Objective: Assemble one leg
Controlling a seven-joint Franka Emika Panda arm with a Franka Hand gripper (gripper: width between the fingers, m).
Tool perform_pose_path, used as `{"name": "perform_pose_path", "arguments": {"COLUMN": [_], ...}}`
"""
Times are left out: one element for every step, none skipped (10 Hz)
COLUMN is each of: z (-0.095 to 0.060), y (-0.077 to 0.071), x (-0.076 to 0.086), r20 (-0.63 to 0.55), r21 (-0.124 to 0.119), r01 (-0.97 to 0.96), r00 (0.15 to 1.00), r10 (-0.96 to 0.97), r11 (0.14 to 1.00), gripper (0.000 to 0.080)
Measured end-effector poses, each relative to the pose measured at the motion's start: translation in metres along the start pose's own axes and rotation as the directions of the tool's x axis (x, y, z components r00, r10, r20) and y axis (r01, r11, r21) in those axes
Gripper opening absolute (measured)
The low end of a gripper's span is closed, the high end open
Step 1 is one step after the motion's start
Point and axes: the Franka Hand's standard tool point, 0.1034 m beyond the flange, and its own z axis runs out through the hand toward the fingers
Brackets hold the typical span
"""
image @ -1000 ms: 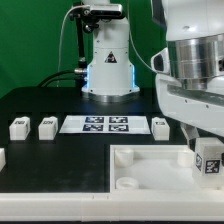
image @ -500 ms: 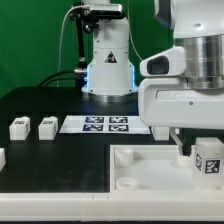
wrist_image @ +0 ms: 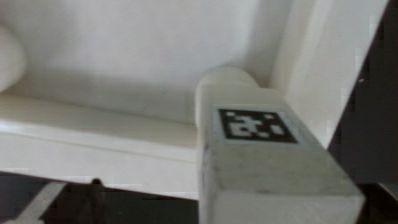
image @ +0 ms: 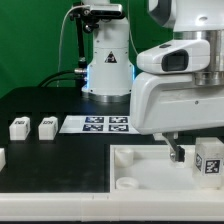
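Observation:
A leg [image: 210,160], a small white square post with a black-and-white tag, stands upright in the corner of the big white panel [image: 140,178] at the exterior view's right. My gripper [image: 186,152] hangs just to its left, apart from it, with one dark finger [image: 175,150] showing. In the wrist view the same leg [wrist_image: 267,150] takes up the lower right of the frame, seated against the panel's raised rim [wrist_image: 329,70]. One dark fingertip [wrist_image: 79,198] shows on each side of it. The jaws stand apart and hold nothing.
Two more tagged legs [image: 19,127] [image: 47,126] stand at the exterior view's left, and another [image: 2,157] is cut off at the left edge. The marker board [image: 107,124] lies behind the panel. The panel has a round socket [image: 124,155] at its near-left corner.
The arm has swung toward the exterior view's left, so the gripper now sits left of the leg. The leg has stayed in the panel's corner.

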Motion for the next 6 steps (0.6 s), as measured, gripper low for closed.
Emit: {"name": "perform_pose_path", "arguments": {"z": [0.0002, 0.0003, 0.0005, 0.0007, 0.0009, 0.0011], "y": [-0.0004, -0.0002, -0.0014, -0.0019, -0.0023, -0.0034], "x": [-0.0001, -0.0002, -0.0002, -0.0003, -0.0003, -0.0004], "r20": [0.000, 0.000, 0.001, 0.002, 0.002, 0.006], "r21": [0.000, 0.000, 0.003, 0.003, 0.005, 0.011], "r01": [-0.027, -0.030, -0.137, -0.228, -0.309, -0.451], "r00": [1.000, 1.000, 0.991, 0.974, 0.951, 0.892], "r10": [0.027, 0.030, 0.137, 0.228, 0.309, 0.451], "r11": [1.000, 1.000, 0.991, 0.974, 0.951, 0.892], "gripper": [0.0527, 0.0388, 0.0290, 0.0290, 0.0291, 0.0291]}}
